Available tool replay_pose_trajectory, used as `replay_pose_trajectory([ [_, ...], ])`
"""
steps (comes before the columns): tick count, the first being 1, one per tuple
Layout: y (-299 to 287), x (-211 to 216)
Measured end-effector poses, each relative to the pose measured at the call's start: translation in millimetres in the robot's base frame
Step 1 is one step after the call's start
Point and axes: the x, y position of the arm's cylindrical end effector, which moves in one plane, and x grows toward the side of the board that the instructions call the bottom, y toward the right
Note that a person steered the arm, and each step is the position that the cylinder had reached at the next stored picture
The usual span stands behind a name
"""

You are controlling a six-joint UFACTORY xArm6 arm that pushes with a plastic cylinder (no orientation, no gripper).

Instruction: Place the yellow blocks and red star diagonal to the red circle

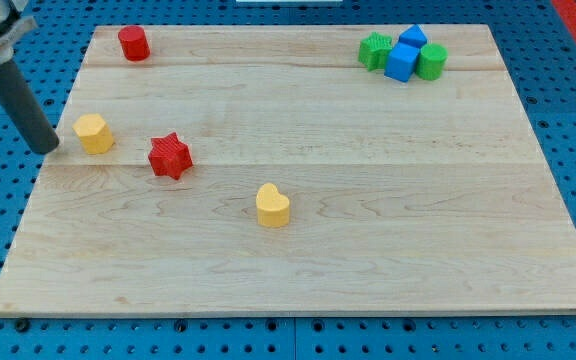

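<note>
Eight small coloured blocks lie on a pale wooden board (298, 270) that rests on a blue pegboard surface (568, 150). The arm ends in a straight dark rod with nothing to open or close and nothing held; my tip (48, 150) sits at the board's left edge, just to the view's left of the yellow pentagon-like block (94, 132), very near it, though contact cannot be confirmed.

The red cylinder, the task's red circle (133, 43), stands near the board's top left corner. The red star-shaped block (169, 155) lies below and to the right of it, just right of the first yellow block. The yellow heart-shaped block (273, 205) sits further right and lower, near the board's middle. At the top right, well apart from all this, a green block (374, 50), two blue blocks (402, 61) (413, 37) and a green cylinder (431, 61) are bunched together.

The step in hand appears to be lining up behind the nearer yellow block. It lies almost directly beneath the red cylinder, so the next move likely calls for a push towards the view's right, steady enough that the block does not slip off the rod or knock the star aside.

The left edge is close behind the rod, leaving little room there. The centre and the lower half of the board offer wide open space for sliding.
</note>
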Motion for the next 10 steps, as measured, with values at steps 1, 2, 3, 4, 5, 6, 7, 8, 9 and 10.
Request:
replay_pose_trajectory([
  [1, 89.3, -12.7],
  [2, 150.6, 6.7],
  [3, 164.1, 37.5],
  [4, 161.8, 60.5],
  [5, 114.8, 83.3],
  [6, 133.8, 82.9],
  [7, 179.5, 84.6],
  [8, 150.8, 113.0],
  [9, 97.4, 150.9],
  [10, 102.6, 173.9],
])
